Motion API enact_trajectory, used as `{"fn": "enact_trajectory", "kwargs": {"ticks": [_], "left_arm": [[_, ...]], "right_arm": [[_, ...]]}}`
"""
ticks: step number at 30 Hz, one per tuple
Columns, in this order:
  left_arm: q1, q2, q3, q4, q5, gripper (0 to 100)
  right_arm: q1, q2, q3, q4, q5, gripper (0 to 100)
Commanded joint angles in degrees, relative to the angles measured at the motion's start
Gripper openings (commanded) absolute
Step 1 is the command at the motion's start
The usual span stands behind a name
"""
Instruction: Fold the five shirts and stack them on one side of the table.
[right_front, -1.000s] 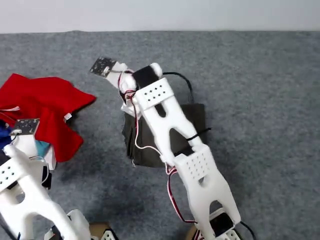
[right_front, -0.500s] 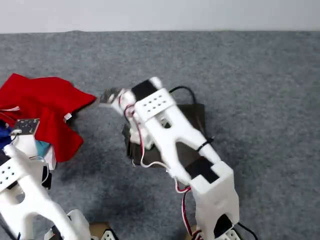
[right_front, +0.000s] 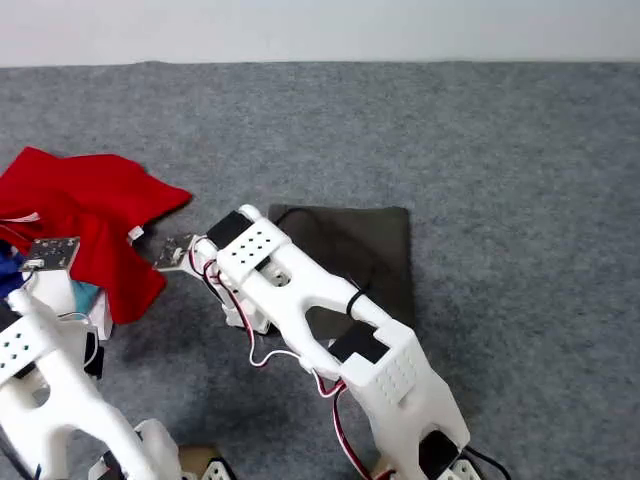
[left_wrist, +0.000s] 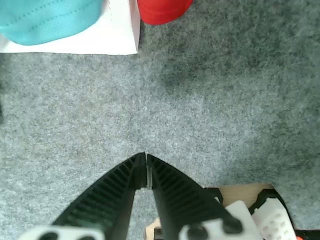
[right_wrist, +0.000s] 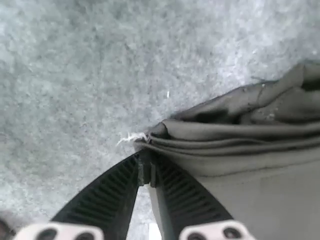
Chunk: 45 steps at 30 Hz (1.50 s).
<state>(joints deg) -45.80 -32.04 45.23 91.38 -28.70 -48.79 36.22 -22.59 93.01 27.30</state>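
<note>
Right gripper (right_wrist: 145, 172) sat pinched closed at the frayed corner of the folded, layered dark olive fabric shirt (right_wrist: 250, 165), left gripper (left_wrist: 145, 170) closed too over the fuzzy grey felt tabletop (left_wrist: 225, 100).

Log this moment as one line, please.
left fingers: shut, over mat | right fingers: shut at folded dark shirt corner | red shirt: unfolded

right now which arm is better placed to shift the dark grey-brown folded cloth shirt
Right, likely. The right gripper sits shut at a corner of the dark grey-brown folded shirt; the left gripper is shut over bare grey carpet, near the crumpled red shirt instead.
</note>
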Motion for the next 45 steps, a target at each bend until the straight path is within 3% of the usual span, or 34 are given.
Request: {"fn": "enact_trajectory", "kwargs": {"ticks": [1,10,23,28,37,45], "left_arm": [[0.26,-1.58,-0.04,-0.79,0.35,0],[0.18,-1.58,-0.04,-0.79,0.35,0],[0.09,-1.58,-0.04,-0.53,0.26,0],[0.35,-1.49,-0.04,-0.53,0.18,0],[0.44,-1.32,-0.04,-0.70,0.09,0],[0.44,-1.32,-0.04,-0.44,0.00,0]], "right_arm": [[-0.31,-2.42,-7.12,6.55,-0.53,1.0],[3.91,-18.15,-9.93,9.98,-7.65,1.0],[19.38,-35.74,10.02,9.80,-32.09,1.5],[25.10,-37.14,13.19,9.80,-37.89,2.3],[29.05,-29.05,19.34,8.92,-50.81,39.5],[30.11,-19.38,19.34,1.98,-50.99,37.7]]}}
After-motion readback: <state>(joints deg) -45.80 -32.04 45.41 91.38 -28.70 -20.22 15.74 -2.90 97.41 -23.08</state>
